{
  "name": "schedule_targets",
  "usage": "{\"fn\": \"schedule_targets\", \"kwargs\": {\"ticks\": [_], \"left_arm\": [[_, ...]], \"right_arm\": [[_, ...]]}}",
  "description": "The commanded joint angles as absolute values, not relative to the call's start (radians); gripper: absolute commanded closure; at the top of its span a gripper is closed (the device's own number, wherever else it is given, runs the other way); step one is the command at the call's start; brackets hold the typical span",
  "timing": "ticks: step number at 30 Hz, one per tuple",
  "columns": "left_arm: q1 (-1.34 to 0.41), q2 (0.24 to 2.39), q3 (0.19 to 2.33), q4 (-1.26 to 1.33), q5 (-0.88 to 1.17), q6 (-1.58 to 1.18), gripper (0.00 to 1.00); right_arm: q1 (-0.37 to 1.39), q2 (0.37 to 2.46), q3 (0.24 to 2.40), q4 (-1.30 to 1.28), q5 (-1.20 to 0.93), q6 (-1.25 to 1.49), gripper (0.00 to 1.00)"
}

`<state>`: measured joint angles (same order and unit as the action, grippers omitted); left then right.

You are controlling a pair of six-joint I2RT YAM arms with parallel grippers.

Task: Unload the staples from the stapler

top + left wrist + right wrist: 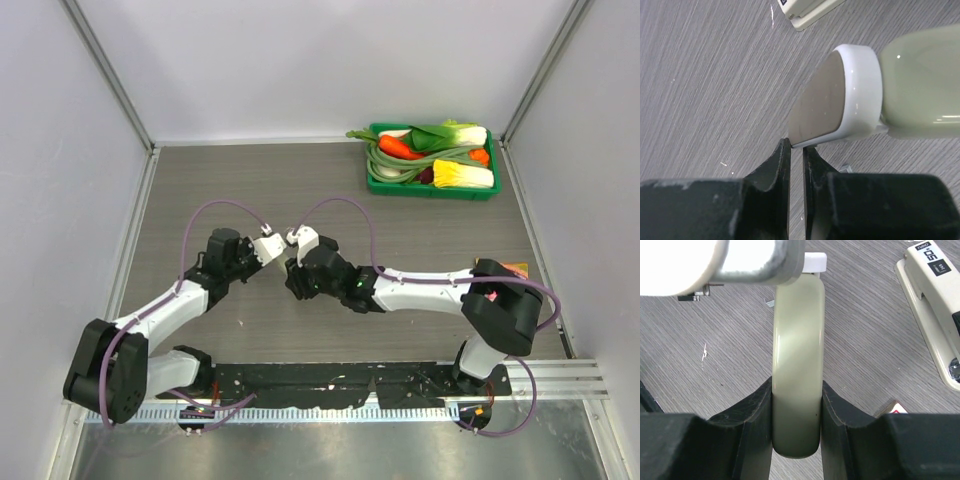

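Note:
The stapler (797,340), with a pale olive-grey top and a whitish end (860,90), hangs in the air between the two arms. My right gripper (797,385) is shut on its olive body, one finger on each side. My left gripper (796,146) is shut, and its tips touch the thin lower edge of the whitish end; I cannot tell whether that edge is pinched. In the top view the two grippers (272,246) (298,240) meet at mid-table and hide part of the stapler. A short silver-grey strip (692,294), seemingly the staples, lies on the table below.
A larger beige stapler marked 50 (932,310) lies on the table to the right of the held one. A pink-and-white corner (894,407) shows beside my right finger. A green tray (430,193) of toy vegetables stands at the back right.

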<state>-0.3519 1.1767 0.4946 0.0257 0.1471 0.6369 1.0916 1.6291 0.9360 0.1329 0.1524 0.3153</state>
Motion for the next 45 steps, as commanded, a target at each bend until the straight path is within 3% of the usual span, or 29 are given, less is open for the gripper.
{"fn": "schedule_targets", "kwargs": {"ticks": [1, 3, 6, 7, 9, 13, 23, 30, 38, 39, 42, 45], "left_arm": [[-0.311, 1.158, 0.514, 0.063, -0.046, 0.615, 1.00], [-0.310, 1.152, 0.557, -0.053, 0.027, 0.589, 0.99], [-0.310, 1.146, 0.662, -0.275, 0.156, 0.525, 0.79], [-0.308, 1.141, 0.707, -0.314, 0.228, 0.487, 0.64], [-0.307, 1.129, 0.748, -0.392, 0.270, 0.444, 0.50], [-0.249, 1.115, 0.843, -0.439, 0.311, 0.326, 0.38], [-0.023, 1.114, 0.925, -0.403, 0.363, 0.153, 0.32], [-0.011, 1.198, 0.959, -0.417, 0.431, 0.086, 0.23], [-0.011, 1.177, 0.950, -0.426, 0.419, 0.095, 0.23], [-0.011, 1.174, 0.946, -0.426, 0.416, 0.095, 0.23], [-0.011, 1.170, 0.939, -0.428, 0.414, 0.100, 0.23], [-0.011, 1.169, 0.928, -0.413, 0.396, 0.084, 0.23]], "right_arm": [[1.129, 1.588, 0.919, 0.107, 0.147, 0.299, 0.99], [1.129, 1.597, 0.945, 0.129, 0.181, 0.305, 0.99], [1.123, 1.620, 1.027, 0.153, 0.261, 0.292, 0.99], [1.120, 1.627, 1.054, 0.161, 0.268, 0.287, 0.99], [1.098, 1.670, 1.135, 0.157, 0.262, 0.287, 0.99], [1.074, 1.765, 1.255, 0.074, 0.249, 0.275, 0.99], [1.039, 1.949, 1.420, -0.058, 0.207, 0.222, 0.99], [1.029, 2.095, 1.573, -0.095, 0.209, 0.173, 0.99], [1.012, 2.227, 1.724, -0.161, 0.147, 0.213, 0.98], [1.012, 2.232, 1.729, -0.161, 0.131, 0.224, 0.94], [1.012, 2.233, 1.720, -0.143, 0.124, 0.290, 0.54], [1.012, 2.226, 1.721, -0.130, 0.114, 0.324, 0.38]]}}
